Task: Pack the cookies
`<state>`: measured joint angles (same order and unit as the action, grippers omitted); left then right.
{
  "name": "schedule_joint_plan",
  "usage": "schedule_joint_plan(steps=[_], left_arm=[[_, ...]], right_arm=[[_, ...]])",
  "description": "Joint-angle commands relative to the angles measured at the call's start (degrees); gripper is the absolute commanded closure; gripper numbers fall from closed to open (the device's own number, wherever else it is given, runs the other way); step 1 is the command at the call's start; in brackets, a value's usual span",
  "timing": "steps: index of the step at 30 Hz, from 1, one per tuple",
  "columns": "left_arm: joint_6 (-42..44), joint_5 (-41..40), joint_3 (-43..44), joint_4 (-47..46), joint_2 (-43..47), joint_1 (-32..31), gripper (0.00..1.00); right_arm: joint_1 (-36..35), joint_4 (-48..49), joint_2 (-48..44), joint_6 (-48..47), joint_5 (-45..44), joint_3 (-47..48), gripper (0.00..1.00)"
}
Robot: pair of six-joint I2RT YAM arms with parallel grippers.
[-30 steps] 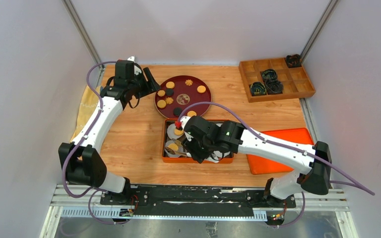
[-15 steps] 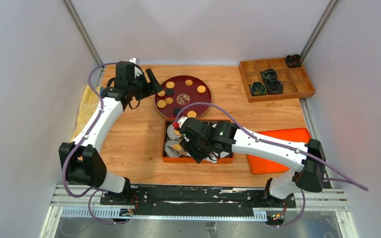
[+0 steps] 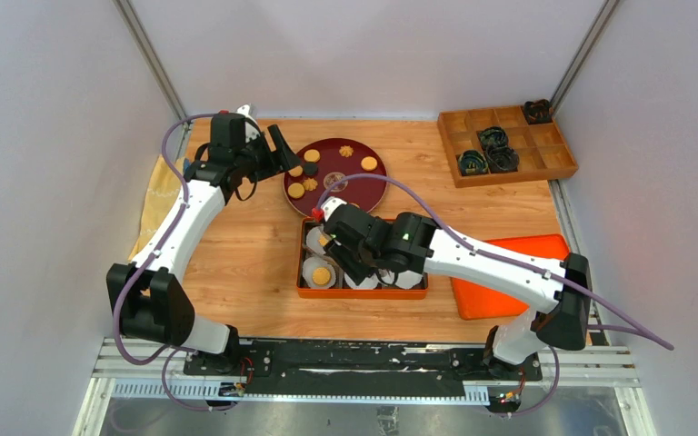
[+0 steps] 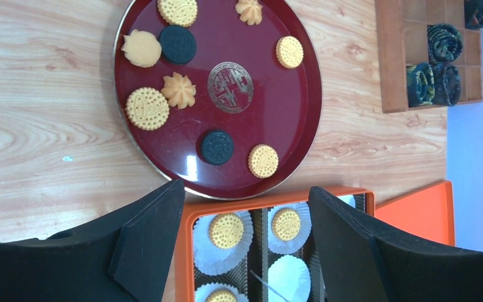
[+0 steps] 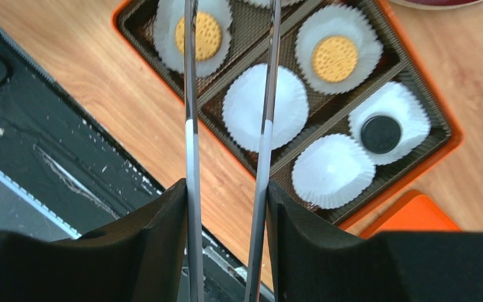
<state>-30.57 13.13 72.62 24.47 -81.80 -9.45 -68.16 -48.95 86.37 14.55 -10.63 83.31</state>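
Several cookies, golden (image 4: 147,108) and black (image 4: 217,146), lie on the dark red round plate (image 3: 354,182), which also shows in the left wrist view (image 4: 289,107). The orange box (image 3: 363,294) holds white paper cups. Some cups hold golden cookies (image 5: 334,58) and one holds a black cookie (image 5: 380,134). Others are bare (image 5: 265,107). My right gripper (image 5: 226,189) is shut on metal tongs (image 5: 190,126), whose two arms stand apart over the box. In the top view it (image 3: 338,243) hovers over the box's left part. My left gripper (image 4: 245,189) is open and empty, at the plate's left edge (image 3: 282,156).
A wooden compartment tray (image 3: 545,168) with dark rolled items stands at the back right. An orange lid (image 3: 509,272) lies right of the box. A yellow cloth (image 3: 156,195) lies at the table's left edge. Walls close in on both sides.
My right arm has moved the tongs back over the box, towards the plate, uncovering the box's near-left cup with its cookie. The left arm has barely moved.
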Motion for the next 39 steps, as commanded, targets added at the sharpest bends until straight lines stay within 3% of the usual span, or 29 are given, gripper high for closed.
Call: schedule_joint_plan(steps=[1, 16, 23, 39], left_arm=[[0.1, 1.4, 0.0, -1.6, 1.9, 0.3, 0.22], [0.8, -2.0, 1.8, 0.4, 0.3, 0.3, 0.22], [0.9, -2.4, 1.7, 0.4, -0.6, 0.3, 0.22], [0.7, -1.3, 0.9, -0.5, -0.8, 0.4, 0.22]], right_arm=[[2.8, 0.0, 0.6, -2.0, -6.8, 5.4, 0.52], [17.1, 8.7, 20.9, -8.7, -0.5, 17.2, 0.56], [17.8, 9.1, 25.4, -9.2, 3.4, 19.5, 0.57], [19.5, 8.8, 34.9, -8.7, 1.7, 26.8, 0.55]])
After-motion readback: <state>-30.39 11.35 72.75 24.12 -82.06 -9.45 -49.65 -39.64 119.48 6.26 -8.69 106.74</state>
